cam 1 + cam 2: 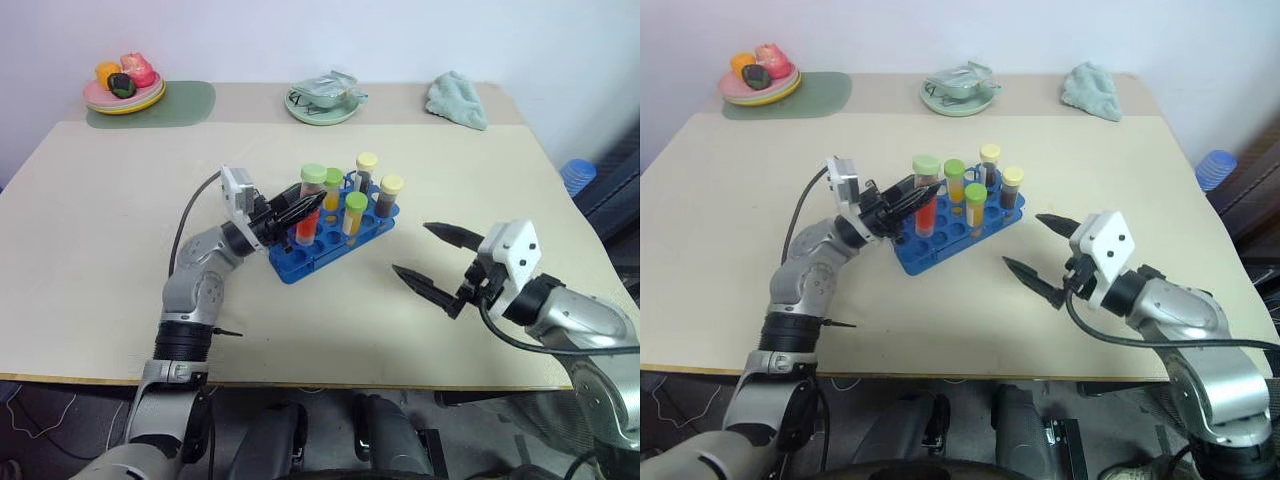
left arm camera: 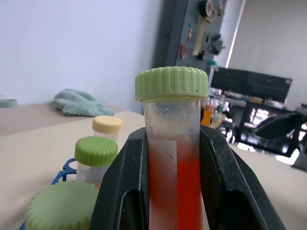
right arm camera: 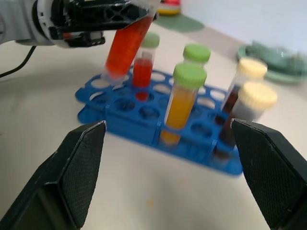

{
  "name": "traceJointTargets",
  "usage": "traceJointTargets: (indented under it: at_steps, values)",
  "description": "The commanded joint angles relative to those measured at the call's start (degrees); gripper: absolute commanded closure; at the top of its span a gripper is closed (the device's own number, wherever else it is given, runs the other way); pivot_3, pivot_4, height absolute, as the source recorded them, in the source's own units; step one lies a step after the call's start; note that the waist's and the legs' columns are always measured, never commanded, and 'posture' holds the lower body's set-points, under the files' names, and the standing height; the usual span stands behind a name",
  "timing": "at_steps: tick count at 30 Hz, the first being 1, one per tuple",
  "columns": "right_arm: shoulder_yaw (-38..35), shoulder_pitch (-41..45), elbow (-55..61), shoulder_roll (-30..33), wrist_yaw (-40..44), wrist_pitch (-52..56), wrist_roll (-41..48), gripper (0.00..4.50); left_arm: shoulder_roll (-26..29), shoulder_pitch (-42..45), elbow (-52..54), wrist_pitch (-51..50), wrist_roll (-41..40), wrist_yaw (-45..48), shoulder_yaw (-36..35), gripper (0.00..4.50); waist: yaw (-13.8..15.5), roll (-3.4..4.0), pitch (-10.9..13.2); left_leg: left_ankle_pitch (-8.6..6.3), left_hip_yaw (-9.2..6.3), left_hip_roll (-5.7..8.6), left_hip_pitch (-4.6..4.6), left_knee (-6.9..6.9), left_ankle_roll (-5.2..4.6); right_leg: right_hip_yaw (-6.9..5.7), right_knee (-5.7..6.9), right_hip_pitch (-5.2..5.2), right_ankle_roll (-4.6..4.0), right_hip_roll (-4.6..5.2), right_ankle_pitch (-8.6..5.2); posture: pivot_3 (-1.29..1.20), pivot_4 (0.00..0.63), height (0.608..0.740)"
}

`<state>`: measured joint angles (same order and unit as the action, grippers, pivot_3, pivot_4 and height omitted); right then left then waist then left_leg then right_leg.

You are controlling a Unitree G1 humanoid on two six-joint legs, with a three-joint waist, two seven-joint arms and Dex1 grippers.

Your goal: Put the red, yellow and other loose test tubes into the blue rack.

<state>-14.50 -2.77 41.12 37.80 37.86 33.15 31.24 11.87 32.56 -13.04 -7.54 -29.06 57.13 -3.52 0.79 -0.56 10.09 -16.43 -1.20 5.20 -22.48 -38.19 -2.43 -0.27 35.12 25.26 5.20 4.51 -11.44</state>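
My left gripper (image 1: 312, 203) is shut on a loose test tube (image 2: 175, 191) with red liquid and a pale green cap (image 2: 171, 82). The tube (image 3: 125, 45) hangs tilted, its lower end just over a hole at the left end of the blue rack (image 1: 290, 265). Several capped tubes stand in the rack, among them a yellow one with a green cap (image 3: 184, 103) and a dark brown one with a yellow cap (image 3: 249, 103). My right gripper (image 1: 410, 248) stands open and empty above the table, a little to the right of the rack.
At the back of the table are a plate of toy fruit (image 1: 125, 92) on a green mat (image 1: 185, 103), a green dish (image 1: 322, 100) and a teal cloth (image 1: 457, 98). A blue object (image 1: 578, 175) sits past the table's right edge.
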Motion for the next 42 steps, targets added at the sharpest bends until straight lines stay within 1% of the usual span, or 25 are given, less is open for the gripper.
traceJointTargets:
  at_steps: [1,4,9,12,16,18,27,34,36,42]
  values:
    - [-3.8,-3.4,4.4,1.2,-0.6,1.2,2.4,0.23,0.1,2.2,-2.7,3.3,1.1,1.4,0.1,3.73,0.1,0.0,0.0,0.0,0.0,0.0,0.0,0.0,-0.01,0.0,0.0,0.0,0.0,0.0,0.0,0.0,0.15,0.74]
    - [-5.0,-6.0,5.1,0.9,-0.8,0.5,2.6,0.23,-0.1,3.0,-5.2,4.3,1.6,2.3,0.4,3.73,0.0,-0.01,0.0,-0.01,0.0,0.0,0.0,0.0,-0.02,-0.01,0.0,0.0,0.0,-0.01,0.0,0.0,0.15,0.74]
    - [-4.6,-8.5,5.5,-0.2,-1.7,-1.6,1.5,0.23,-0.1,3.0,-6.5,2.6,1.2,3.6,0.9,3.73,0.0,-0.01,0.0,-0.01,0.0,0.0,0.01,0.0,-0.02,-0.01,0.0,0.0,0.01,-0.02,0.0,0.0,0.15,0.74]
    - [-3.7,-9.1,5.7,-0.6,-2.2,-2.5,1.0,0.23,-0.3,3.2,-6.7,2.4,1.5,3.9,1.2,3.73,0.0,-0.01,0.0,-0.01,0.0,0.0,0.01,-0.01,-0.02,-0.01,0.0,-0.01,0.01,-0.02,0.0,0.0,0.15,0.74]
    - [-2.5,-8.9,5.9,-0.9,-2.9,-3.0,0.5,0.23,-0.3,3.4,-7.6,4.6,3.2,4.8,2.1,3.73,0.0,-0.01,0.0,-0.01,0.0,0.0,0.01,-0.01,-0.02,-0.01,0.0,-0.01,0.01,-0.02,0.0,0.0,0.15,0.74]
    - [-1.7,-7.8,6.4,-1.0,-3.9,-2.3,0.8,0.23,-0.4,3.9,-8.1,4.4,2.9,4.7,1.9,3.73,0.0,-0.01,0.0,-0.01,0.0,0.0,0.01,-0.01,-0.02,-0.01,0.0,-0.02,0.01,-0.02,0.0,0.0,0.15,0.74]
    - [-1.6,-5.5,5.4,0.5,-3.6,-1.7,1.5,0.23,-1.8,2.7,-10.5,12.5,7.7,4.4,4.4,3.73,0.0,-0.02,0.0,-0.01,0.0,0.0,0.01,-0.03,-0.02,-0.01,-0.01,-0.03,0.01,-0.01,0.0,0.0,0.15,0.74]
    - [-1.0,-4.3,3.7,1.3,-2.4,-2.4,0.8,0.23,-2.8,1.6,-11.0,17.1,10.4,1.3,4.9,3.73,0.0,-0.04,0.0,-0.02,0.0,0.0,0.02,-0.03,-0.03,-0.01,-0.02,-0.05,0.01,-0.01,0.0,0.0,0.15,0.74]
    - [-0.2,-3.0,3.5,0.9,-2.7,-2.2,1.2,0.23,-2.4,1.1,-9.7,15.2,9.7,1.1,5.0,3.73,-0.1,-0.03,0.0,-0.02,0.0,0.0,0.03,-0.03,-0.03,-0.01,-0.01,-0.05,0.01,-0.01,0.0,0.0,0.15,0.74]
    - [1.1,-1.0,1.6,1.6,-1.7,-2.7,0.6,0.23,-2.9,-0.6,-8.3,14.7,9.6,-1.2,4.7,3.73,-0.1,-0.05,0.0,-0.02,0.0,0.0,0.05,-0.03,-0.05,-0.01,0.0,-0.06,0.01,-0.02,0.0,0.0,0.15,0.74]
